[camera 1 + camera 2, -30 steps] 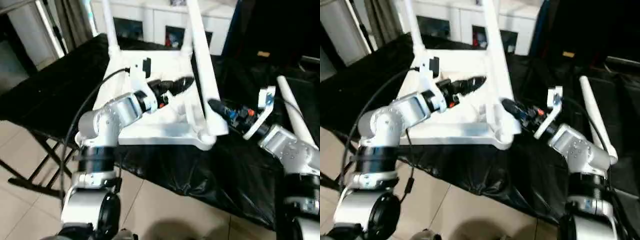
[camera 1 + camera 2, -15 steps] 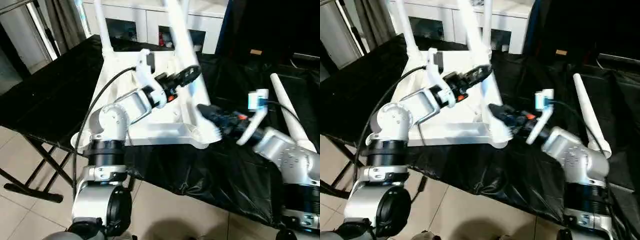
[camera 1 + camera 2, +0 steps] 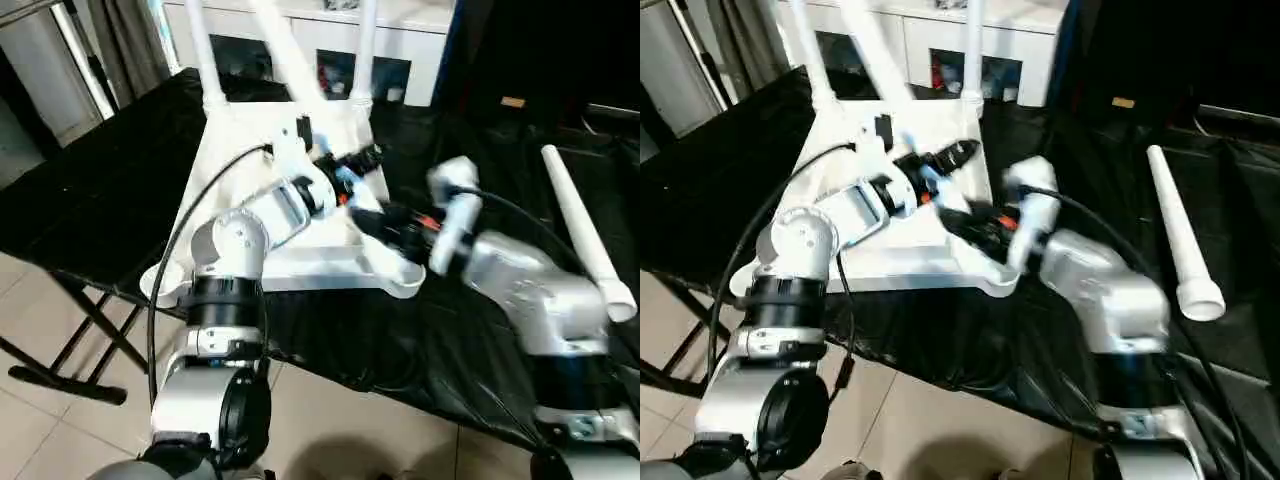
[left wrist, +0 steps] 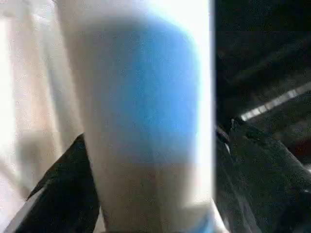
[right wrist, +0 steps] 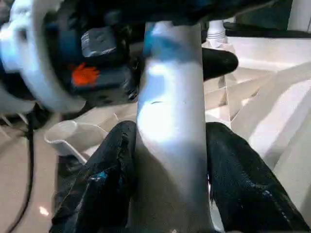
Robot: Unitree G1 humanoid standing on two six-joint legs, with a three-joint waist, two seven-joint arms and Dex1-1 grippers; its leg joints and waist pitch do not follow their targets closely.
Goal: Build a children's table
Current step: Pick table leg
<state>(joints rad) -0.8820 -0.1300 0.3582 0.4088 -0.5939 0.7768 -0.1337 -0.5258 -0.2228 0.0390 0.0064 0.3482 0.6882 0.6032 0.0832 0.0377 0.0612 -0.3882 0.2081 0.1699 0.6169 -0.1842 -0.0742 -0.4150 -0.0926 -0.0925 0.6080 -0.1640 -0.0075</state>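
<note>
The upturned white tabletop (image 3: 290, 200) lies ribbed side up on the black-covered bench (image 3: 100, 190), its near edge close to the bench's front edge, with two legs (image 3: 362, 50) standing in the far corner sockets. A third leg (image 5: 170, 126) leans across the tabletop toward the near right corner, and both claws are on it. The right claw (image 5: 167, 145) has its two fingers closed on either side of the tube, low down near the socket. The left claw (image 3: 945, 158) sits higher up the same leg, its fingers spread wide around the tube; whether they press on it I cannot tell. A fourth leg (image 3: 585, 225) lies loose toward the bench's right edge. The legs look light, stiff and smooth, likely slippery, so a firm hold near the lower end seems best for steering the tip into its socket.
</note>
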